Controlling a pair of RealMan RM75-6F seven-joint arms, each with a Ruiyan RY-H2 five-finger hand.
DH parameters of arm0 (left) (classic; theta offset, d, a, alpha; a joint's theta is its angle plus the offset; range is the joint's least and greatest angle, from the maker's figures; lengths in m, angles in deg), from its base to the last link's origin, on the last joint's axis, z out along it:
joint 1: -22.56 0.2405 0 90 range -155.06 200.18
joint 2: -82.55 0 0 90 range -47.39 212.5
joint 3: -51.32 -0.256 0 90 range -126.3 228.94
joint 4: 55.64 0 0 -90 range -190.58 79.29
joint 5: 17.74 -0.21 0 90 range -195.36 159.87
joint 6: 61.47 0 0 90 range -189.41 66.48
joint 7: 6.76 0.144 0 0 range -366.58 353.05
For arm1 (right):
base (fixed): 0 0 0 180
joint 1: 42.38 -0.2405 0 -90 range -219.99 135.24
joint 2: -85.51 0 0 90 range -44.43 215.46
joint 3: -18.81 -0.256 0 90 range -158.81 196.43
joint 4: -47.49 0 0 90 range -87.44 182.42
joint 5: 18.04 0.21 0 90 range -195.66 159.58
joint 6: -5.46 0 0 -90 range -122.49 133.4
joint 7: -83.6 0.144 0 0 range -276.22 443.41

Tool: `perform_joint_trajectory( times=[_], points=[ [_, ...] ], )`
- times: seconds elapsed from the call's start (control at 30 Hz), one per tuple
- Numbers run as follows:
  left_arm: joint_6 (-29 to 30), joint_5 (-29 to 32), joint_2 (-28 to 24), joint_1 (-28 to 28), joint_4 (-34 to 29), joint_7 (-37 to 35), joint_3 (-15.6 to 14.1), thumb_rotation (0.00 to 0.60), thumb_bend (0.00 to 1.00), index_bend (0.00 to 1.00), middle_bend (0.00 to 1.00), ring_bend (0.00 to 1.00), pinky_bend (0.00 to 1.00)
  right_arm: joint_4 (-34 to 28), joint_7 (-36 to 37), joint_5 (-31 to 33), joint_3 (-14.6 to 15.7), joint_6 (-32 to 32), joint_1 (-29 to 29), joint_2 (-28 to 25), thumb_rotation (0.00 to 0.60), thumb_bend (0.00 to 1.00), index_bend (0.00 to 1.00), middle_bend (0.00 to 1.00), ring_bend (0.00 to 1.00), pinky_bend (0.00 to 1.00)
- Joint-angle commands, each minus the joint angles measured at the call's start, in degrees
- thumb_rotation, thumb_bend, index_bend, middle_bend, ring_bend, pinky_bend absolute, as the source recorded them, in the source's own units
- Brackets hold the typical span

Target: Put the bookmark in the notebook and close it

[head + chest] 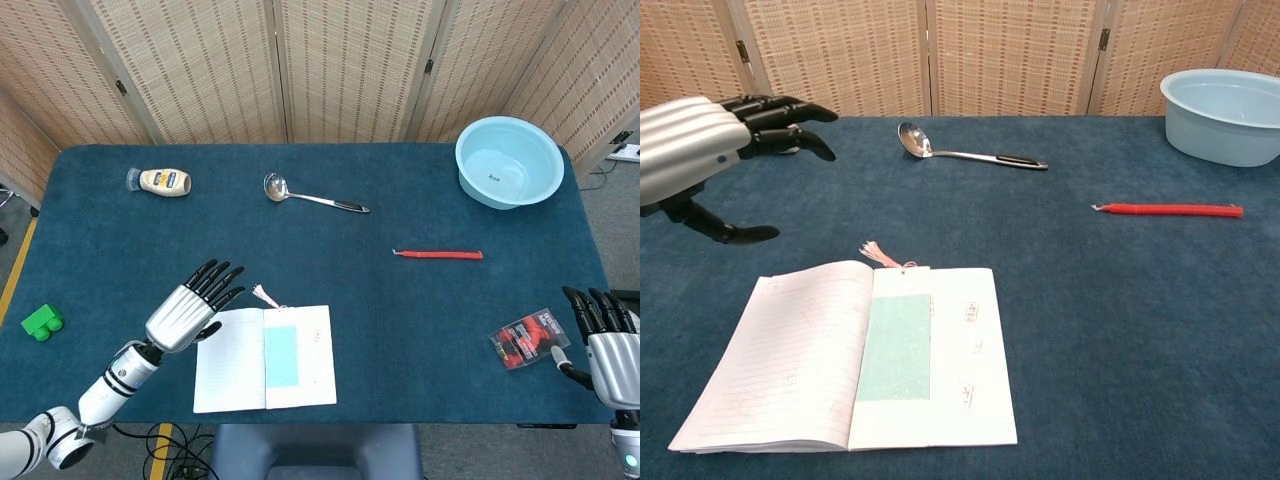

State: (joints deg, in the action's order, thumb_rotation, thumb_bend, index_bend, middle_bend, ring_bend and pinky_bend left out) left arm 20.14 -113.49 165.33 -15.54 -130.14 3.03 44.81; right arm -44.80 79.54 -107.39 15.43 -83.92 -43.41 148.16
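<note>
The notebook (230, 362) (800, 360) lies open near the table's front edge. A pale green bookmark (281, 356) (896, 346) lies flat along its spine on the right page, its pink tassel (265, 296) (873, 252) sticking out past the top edge. My left hand (188, 310) (695, 150) hovers open to the left of the notebook, fingers spread, holding nothing. At the front right corner my right hand (606, 336) is open beside the table edge, empty.
A steel ladle (310, 196) (965, 151), a mayonnaise bottle (162, 181) and a light blue basin (509, 161) (1225, 115) stand at the back. A red candle (438, 254) (1168, 209) lies right of centre. A dark snack packet (527, 338) sits near the right hand, a green block (41, 322) far left.
</note>
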Motion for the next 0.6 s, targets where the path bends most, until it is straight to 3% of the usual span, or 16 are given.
perform_joint_trajectory(
  times=[0.03, 0.6],
  points=[
    [2.8, -3.5, -0.2, 2.0, 2.6, -3.0, -1.8, 0.6, 0.22, 0.23, 0.09, 0.07, 0.14, -0.2, -0.2, -0.2, 0.0, 0.2, -0.2, -0.1, 0.6, 0.21, 0.08, 0.14, 0.08, 0.11],
    [9.5, -13.2, 4.3, 7.2, 18.7, -13.9, -6.5, 0.6, 0.18, 0.18, 0.09, 0.07, 0.14, -1.3, -1.1, -1.5, 0.4, 1.6, -1.6, -0.5, 0.6, 0.21, 0.08, 0.14, 0.08, 0.11]
  ],
)
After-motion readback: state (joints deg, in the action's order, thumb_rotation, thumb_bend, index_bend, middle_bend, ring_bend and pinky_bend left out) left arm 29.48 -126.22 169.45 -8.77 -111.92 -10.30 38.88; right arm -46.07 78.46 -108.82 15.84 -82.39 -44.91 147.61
